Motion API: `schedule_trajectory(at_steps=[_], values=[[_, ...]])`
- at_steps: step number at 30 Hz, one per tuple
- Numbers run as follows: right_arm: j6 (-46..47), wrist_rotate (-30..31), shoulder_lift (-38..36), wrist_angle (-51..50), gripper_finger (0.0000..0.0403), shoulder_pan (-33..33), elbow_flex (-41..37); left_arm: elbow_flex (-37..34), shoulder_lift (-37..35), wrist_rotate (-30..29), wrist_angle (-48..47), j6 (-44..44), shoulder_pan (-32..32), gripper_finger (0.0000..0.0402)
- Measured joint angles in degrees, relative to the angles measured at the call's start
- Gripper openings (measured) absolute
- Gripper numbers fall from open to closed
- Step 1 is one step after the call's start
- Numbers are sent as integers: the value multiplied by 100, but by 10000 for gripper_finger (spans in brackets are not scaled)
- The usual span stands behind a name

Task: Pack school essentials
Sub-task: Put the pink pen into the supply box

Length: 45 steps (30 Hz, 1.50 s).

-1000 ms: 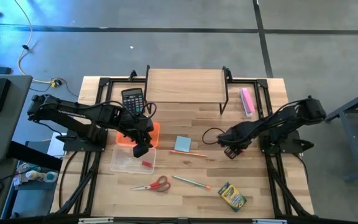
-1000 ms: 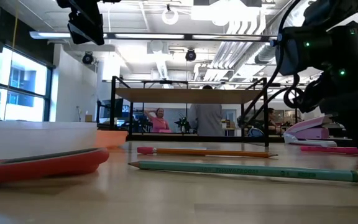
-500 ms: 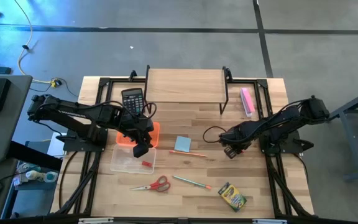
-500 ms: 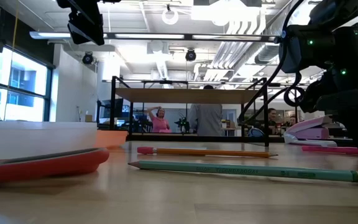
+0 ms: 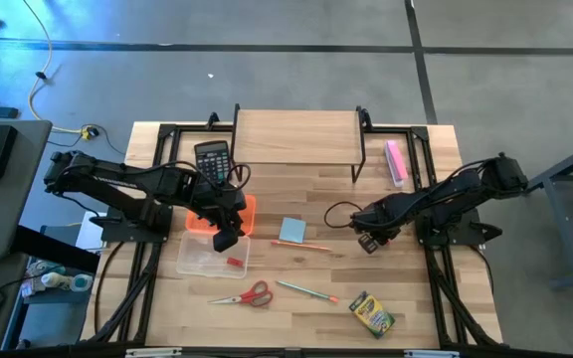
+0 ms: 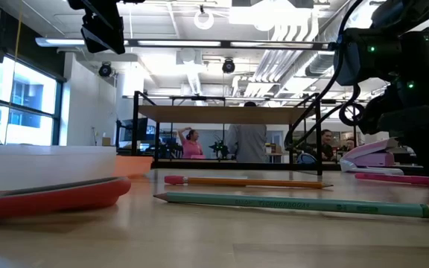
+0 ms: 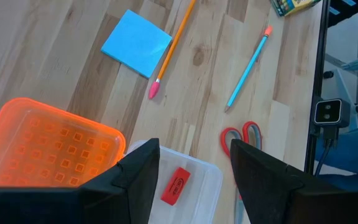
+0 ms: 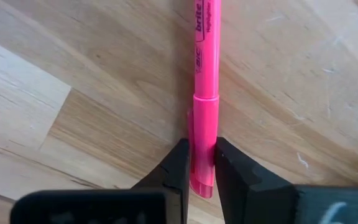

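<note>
We see the right tool (image 8: 197,163) low on the bench (image 5: 416,308), its fingers clenched on the pink highlighter (image 8: 202,93) that lies flat on the wood. Our left tool (image 7: 194,174) hovers partly open above the clear box (image 5: 202,257) holding the red eraser (image 7: 175,185).

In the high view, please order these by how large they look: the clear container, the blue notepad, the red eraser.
1. clear container
2. blue notepad
3. red eraser, lying inside the container
</note>
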Motion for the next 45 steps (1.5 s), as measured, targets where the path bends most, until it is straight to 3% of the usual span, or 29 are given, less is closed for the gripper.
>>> schedule_trajectory(at_steps=[11, 21, 33, 45], values=[[-110, -133, 21, 364, 41, 40, 573, 0, 0, -2, 9, 0, -1, 186], [-160, 72, 2, 1902, 41, 432, 1158, 0, 0, -2, -7, 62, 0, 186], [-974, 1621, 2, 3490, 41, 862, 1852, 0, 0, -2, 379, 877, 0, 186], [-2435, 2283, 2, 5075, 41, 946, 2041, 0, 0, -8, 2069, 1265, 0, 186]])
